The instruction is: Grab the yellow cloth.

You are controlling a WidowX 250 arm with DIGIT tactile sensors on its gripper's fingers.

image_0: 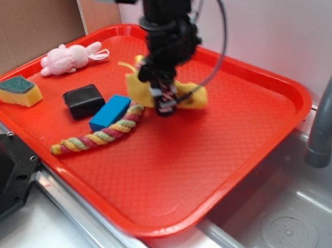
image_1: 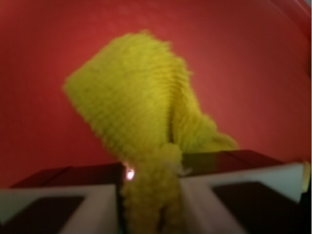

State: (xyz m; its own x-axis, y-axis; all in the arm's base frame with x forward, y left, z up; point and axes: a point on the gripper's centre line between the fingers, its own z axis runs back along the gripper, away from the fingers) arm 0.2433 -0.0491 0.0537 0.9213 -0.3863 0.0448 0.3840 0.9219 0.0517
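On the red tray (image_0: 249, 159), starting at its left corner, lies a yellow sponge with a green top (image_0: 18, 90). Near the far left edge is a pink plush bunny (image_0: 67, 59). Toward the middle come a black block (image_0: 83, 101) and, touching or just beside it, a blue block (image_0: 110, 112). A multicolour braided rope (image_0: 99, 136) runs from the near left part of the tray up past the blue block toward the centre.

At the tray's centre, somewhat toward the far edge, the gripper (image_0: 163, 98) hangs over the yellow cloth (image_0: 192, 96). The wrist view shows its fingers (image_1: 92, 207) drawn together on a bunched fold of the cloth, the fabric squeezed into a narrow column between them while the rest fans out beyond as a peaked flap. In the exterior view the cloth spreads to both sides of the gripper; whether it has left the tray surface or is only puckered upward cannot be told.

The right half of the tray is bare, and beyond its right edge are a grey faucet (image_0: 331, 108) and a steel sink (image_0: 284, 225).

Judging by this, the grab itself looks made: the cloth is pinched firmly. What may be left is lifting it clear to confirm the hold.
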